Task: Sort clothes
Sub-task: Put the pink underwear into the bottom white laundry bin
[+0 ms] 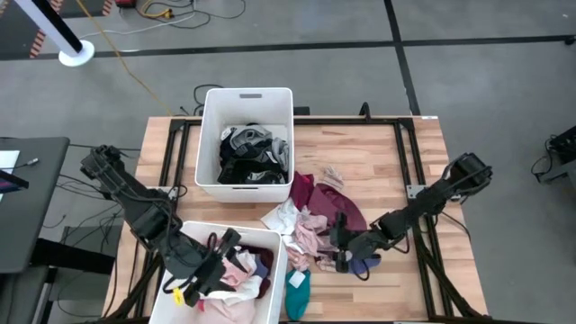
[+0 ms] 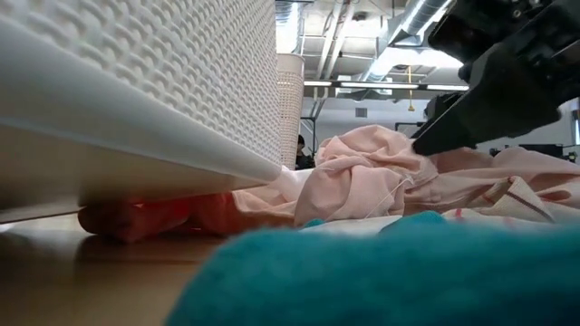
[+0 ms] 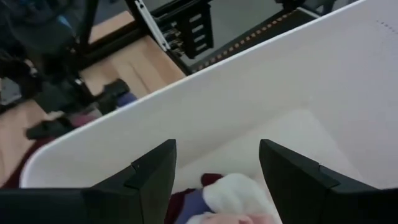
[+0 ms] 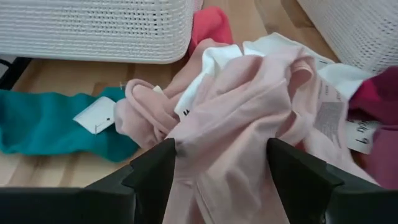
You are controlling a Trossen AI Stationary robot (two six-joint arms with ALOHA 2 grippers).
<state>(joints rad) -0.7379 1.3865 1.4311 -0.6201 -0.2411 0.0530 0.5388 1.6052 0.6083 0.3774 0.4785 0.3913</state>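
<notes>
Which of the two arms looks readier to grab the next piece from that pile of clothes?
The right. Its open gripper sits over the pale pink garment in the pile, while the left gripper hangs open above the near bin.

Soft cloth, woven-look plastic, bare wood under my fingers.
My matt dark right gripper (image 4: 221,163) meets soft creased pink cloth (image 4: 249,118); teal fabric (image 4: 43,127) looks fuzzy, its tag (image 4: 94,116) papery; the bin (image 4: 93,31) is white textured plastic on the smooth wooden table (image 1: 378,153).

wooden table (image 1: 423,162) | two white bins (image 1: 245,135) | loose clothes pile (image 1: 310,220) | teal garment (image 1: 297,292) at front edge
</notes>
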